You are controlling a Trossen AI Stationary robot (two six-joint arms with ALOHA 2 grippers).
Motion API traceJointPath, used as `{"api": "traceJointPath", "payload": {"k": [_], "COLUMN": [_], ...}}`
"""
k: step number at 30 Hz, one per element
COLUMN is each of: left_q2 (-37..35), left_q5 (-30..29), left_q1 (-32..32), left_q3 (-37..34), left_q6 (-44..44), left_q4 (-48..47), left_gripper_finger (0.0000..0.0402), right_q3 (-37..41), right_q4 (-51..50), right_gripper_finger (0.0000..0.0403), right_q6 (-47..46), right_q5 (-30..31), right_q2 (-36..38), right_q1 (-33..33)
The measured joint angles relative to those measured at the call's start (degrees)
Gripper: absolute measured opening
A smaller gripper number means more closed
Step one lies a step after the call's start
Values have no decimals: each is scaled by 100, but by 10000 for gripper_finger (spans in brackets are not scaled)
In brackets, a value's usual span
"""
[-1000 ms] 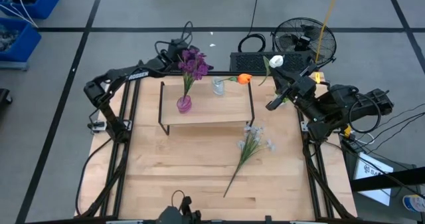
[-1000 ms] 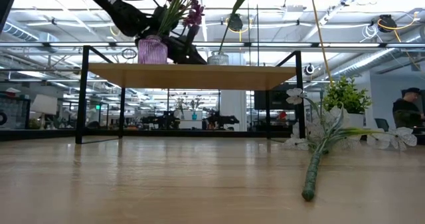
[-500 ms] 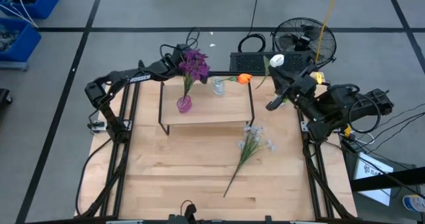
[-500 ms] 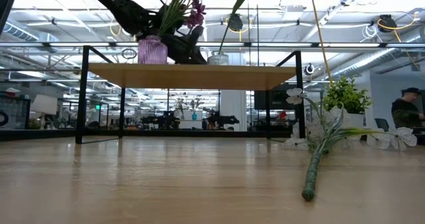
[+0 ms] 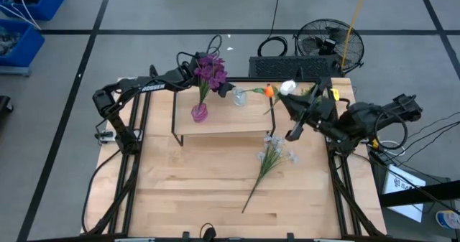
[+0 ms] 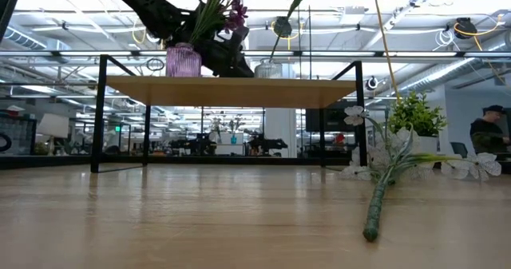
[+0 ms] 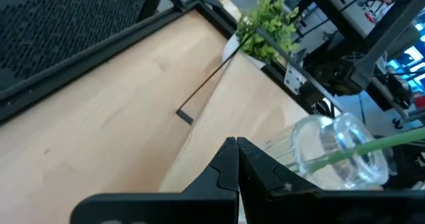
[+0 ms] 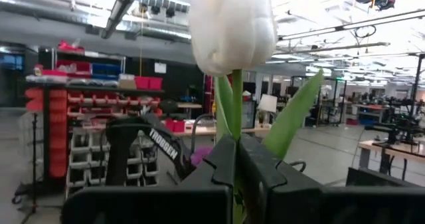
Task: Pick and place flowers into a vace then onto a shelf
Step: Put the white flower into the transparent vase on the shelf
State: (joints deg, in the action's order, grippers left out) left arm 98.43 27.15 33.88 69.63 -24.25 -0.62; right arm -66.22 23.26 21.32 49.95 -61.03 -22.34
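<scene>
Four flowers are spread between shelf, table and gripper. The dark purple cluster (image 5: 210,70) is stood in a pink ribbed vase (image 5: 199,113) on the shelf (image 5: 223,123), toward its left end; in the low view the same vase (image 6: 183,61) is seen upright on the plank (image 6: 231,91). The orange tulip (image 5: 268,90) is set in a clear glass vase (image 5: 237,95) near the shelf's back edge, its stem leaning out to the right. The pale white-lavender spray (image 5: 267,159) is laid flat on the wooden tabletop (image 5: 180,184) in front of the shelf's right end, its stem pointed toward the table's front edge. The single white bud (image 5: 288,88) is held by its stem in the right gripper (image 5: 296,104), just off the shelf's right end; in the right wrist view the stem is seen clamped between the closed fingers (image 8: 219,174), with the bud (image 8: 233,26) upright above them. The left gripper (image 5: 221,90) is placed at the shelf's back edge, just beside the glass vase (image 7: 335,151), with its fingers (image 7: 222,167) pressed together on nothing. A small green potted plant (image 6: 416,117) is seen on the table beyond the shelf's right end.
</scene>
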Motion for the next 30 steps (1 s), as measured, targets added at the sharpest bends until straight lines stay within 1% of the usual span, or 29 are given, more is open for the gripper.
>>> {"api": "traceJointPath", "payload": {"k": [7,10,11,16,20,23,27,30], "left_q2": [0,0,-1,-1,-2,-2,-2,-4], "left_q5": [-1,1,-1,-15,-15,-20,-52,-323], "left_q1": [-167,-238,-265,-393,-527,-624,-765,-859], "left_q3": [0,0,0,0,0,0,0,0], "left_q6": [2,17,20,14,-22,-24,-49,-45], "left_q4": [-190,-194,-200,-271,-269,-269,-266,-257], "left_gripper_finger": [0,0,0,0,0,0,0,0], "right_q3": [0,0,0,0,39,145,273,313], "right_q4": [55,51,51,47,18,2,238,551], "right_gripper_finger": [1,1,1,0,0,0,0,0], "right_q6": [33,56,71,70,-64,328,702,850], "right_q5": [534,580,503,-279,-662,-1100,-1212,-1272], "right_q2": [-148,-147,-147,-149,-226,-359,-599,-765], "right_q1": [-314,-398,-421,-524,-521,-513,-377,-183]}}
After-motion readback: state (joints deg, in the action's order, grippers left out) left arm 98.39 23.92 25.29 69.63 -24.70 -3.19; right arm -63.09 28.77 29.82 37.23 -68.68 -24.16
